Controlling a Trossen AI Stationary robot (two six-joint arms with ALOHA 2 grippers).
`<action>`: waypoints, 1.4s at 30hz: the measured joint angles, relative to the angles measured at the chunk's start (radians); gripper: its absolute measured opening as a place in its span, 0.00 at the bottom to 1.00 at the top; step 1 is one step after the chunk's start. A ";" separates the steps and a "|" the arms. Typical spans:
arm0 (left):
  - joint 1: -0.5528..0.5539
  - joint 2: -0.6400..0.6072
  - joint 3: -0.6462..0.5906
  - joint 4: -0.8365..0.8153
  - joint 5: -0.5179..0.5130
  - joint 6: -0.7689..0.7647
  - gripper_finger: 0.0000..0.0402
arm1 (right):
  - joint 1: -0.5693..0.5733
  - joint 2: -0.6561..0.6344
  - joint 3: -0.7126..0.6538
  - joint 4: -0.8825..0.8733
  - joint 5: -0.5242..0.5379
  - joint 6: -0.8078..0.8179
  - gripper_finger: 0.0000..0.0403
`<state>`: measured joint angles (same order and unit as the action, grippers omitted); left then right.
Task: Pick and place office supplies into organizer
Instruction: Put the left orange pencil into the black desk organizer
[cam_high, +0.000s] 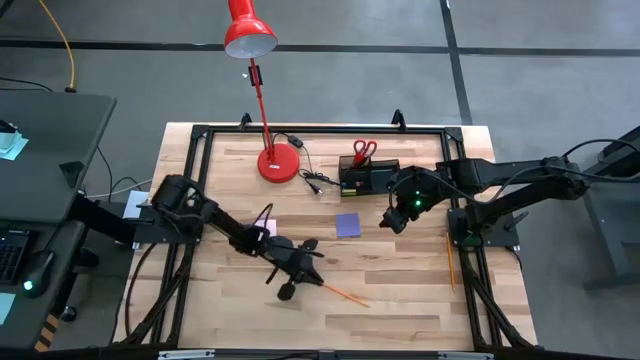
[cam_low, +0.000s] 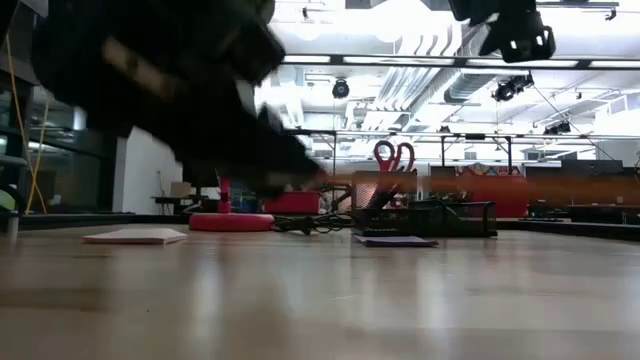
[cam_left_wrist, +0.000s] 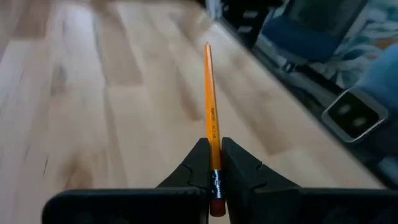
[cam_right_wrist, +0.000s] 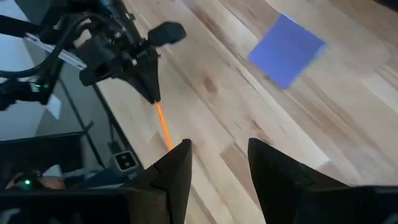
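Left gripper (cam_left_wrist: 214, 171) pinches a pencil (cam_left_wrist: 211, 118) by its eraser end above the bench (cam_left_wrist: 112, 93); from above, right gripper (cam_high: 393, 217), spread, hovers beside the organizer (cam_high: 368, 179), purple pad (cam_high: 348, 224) near it

A dark blurred arm (cam_low: 170, 80) fills the upper left; red-handled scissors (cam_low: 392, 160) stand in the black organizer (cam_low: 440, 218) at centre-right.
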<state>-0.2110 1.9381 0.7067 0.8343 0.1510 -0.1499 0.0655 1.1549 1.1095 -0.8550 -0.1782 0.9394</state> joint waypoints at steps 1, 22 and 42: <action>0.005 -0.019 0.000 -0.005 0.008 0.001 0.02 | 0.001 0.003 0.000 0.016 -0.004 0.003 0.36; 0.094 -0.154 0.116 -0.146 0.290 -0.112 0.02 | 0.069 0.345 0.000 0.390 -0.513 -0.036 0.62; 0.095 -0.155 0.117 -0.116 0.272 -0.159 0.02 | 0.167 0.496 0.000 0.675 -0.520 0.117 0.57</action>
<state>-0.1164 1.7836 0.8242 0.7181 0.4229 -0.3093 0.2325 1.6514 1.1095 -0.1799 -0.6982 1.0569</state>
